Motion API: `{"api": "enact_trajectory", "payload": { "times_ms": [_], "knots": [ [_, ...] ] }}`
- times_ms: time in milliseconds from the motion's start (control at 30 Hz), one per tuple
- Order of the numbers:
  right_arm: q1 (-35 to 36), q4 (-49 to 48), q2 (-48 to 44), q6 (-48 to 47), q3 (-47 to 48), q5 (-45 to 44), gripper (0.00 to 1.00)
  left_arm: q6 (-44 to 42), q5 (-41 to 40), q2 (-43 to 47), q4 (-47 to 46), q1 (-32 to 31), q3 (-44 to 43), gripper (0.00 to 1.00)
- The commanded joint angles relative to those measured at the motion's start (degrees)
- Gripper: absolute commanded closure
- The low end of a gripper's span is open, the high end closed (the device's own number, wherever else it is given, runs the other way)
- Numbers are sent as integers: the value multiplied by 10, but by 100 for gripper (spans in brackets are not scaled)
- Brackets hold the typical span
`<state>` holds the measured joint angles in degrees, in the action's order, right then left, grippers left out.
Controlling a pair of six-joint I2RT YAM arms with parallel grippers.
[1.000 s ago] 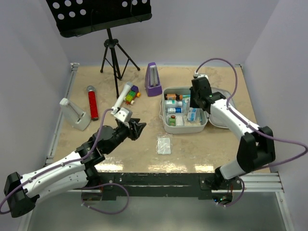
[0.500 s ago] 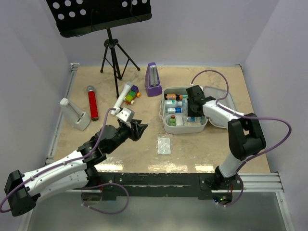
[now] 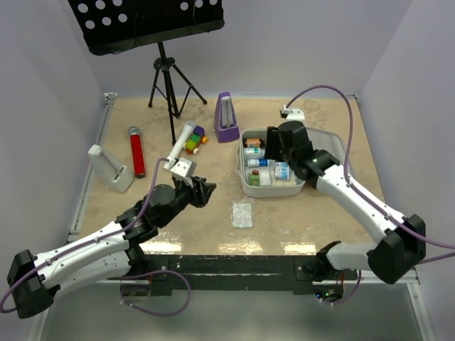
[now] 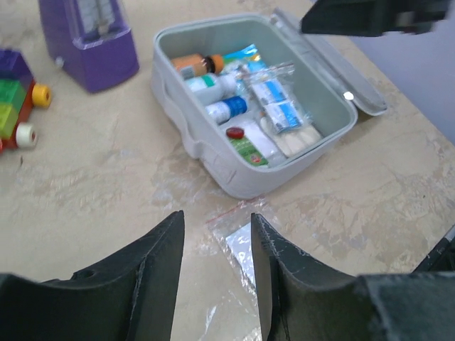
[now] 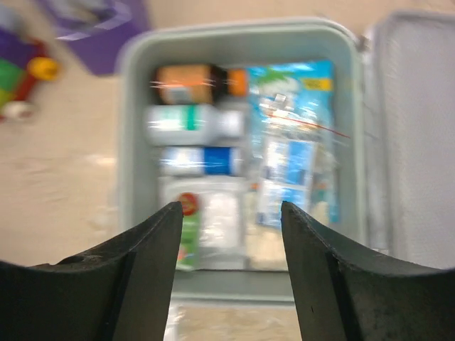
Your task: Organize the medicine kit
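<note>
Hovering the right gripper (image 5: 231, 209), spread and empty, over the well-filled medicine kit (image 3: 274, 190), seemingly leaving one clear packet (image 3: 242, 214) near the less widely spread left gripper (image 4: 215, 222), then closing.

Bottles (image 4: 211, 85) and packets (image 4: 276, 104) lie in the medicine kit (image 3: 274, 190); the metronome (image 3: 227, 118) stands behind its left corner, toy blocks (image 3: 193, 142) lie to its left, and a pouch (image 3: 242, 214) lies before it

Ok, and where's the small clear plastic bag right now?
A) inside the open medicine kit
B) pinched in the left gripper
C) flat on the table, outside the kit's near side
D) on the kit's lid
C: the clear plastic bag lies flat on the table, outside the near wall of the medicine kit, and the left gripper is open and empty.
</note>
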<state>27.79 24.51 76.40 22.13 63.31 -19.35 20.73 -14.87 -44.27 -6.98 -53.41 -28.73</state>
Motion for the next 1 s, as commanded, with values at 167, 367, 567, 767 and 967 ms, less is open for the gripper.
{"api": "enact_trajectory", "payload": {
  "times_ms": [167, 367, 567, 767, 967],
  "knots": [
    [163, -89, -90, 144, -95, -24, 39, 195, -149, -13, 166, 6, -25, 37],
    [163, -91, -30, 158, -88, -71, 41, 232, -144, 40, 196, 9, -13, 24],
    [163, -122, -23, 158, -120, -60, 40, 238, 51, -66, 57, 7, 42, 0],
    [163, -113, -49, 162, -138, -65, 40, 238, 28, -244, 50, -62, -30, 0],
    [163, -93, -85, 165, -150, -78, 40, 213, -15, -367, 69, -96, -110, 0]
  ]
}}
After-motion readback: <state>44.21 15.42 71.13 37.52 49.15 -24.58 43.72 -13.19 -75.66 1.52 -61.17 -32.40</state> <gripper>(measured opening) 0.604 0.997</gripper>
